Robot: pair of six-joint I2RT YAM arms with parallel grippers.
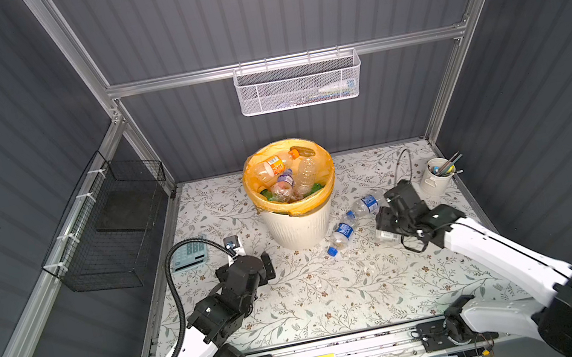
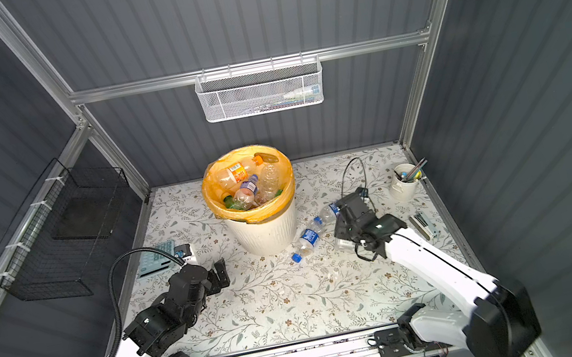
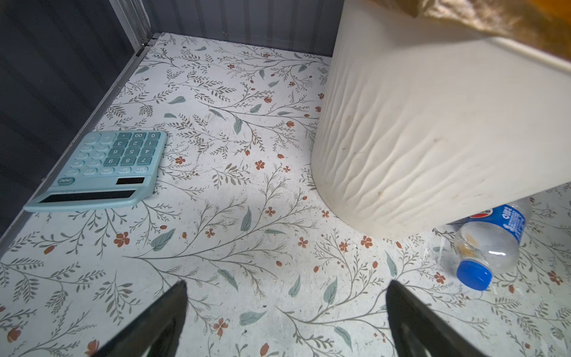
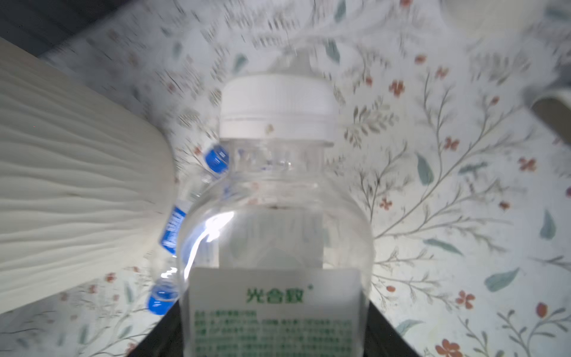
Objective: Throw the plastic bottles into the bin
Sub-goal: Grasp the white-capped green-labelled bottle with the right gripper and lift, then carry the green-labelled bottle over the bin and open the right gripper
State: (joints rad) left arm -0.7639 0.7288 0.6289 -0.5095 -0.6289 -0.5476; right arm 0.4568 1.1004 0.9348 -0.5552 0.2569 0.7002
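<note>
Now | white-capped bottle (image 4: 275, 216) gripped | bin (image 4: 77, 201) near | table (image 1: 318, 301) front open

The round cream ribbed plastic bin (image 1: 298, 225) stands on the desk (image 1: 316, 293) toward the middle of its far edge, a heap of plastic bottles (image 1: 286, 177) in it. Two blue-capped clear plastic bottles (image 1: 343, 233) lie just right of its base. Right of them, a white-capped clear plastic bottle (image 4: 275, 185) sits in the right tool (image 4: 275, 312). A pale blue plastic calculator (image 1: 190, 255) lies at the left edge.

Floral-patterned table (image 1: 298, 304), cream bin (image 1: 298, 225), two blue-capped bottles (image 1: 343, 233) beside it, calculator (image 1: 190, 255), cup of pens (image 1: 436, 181)
</note>
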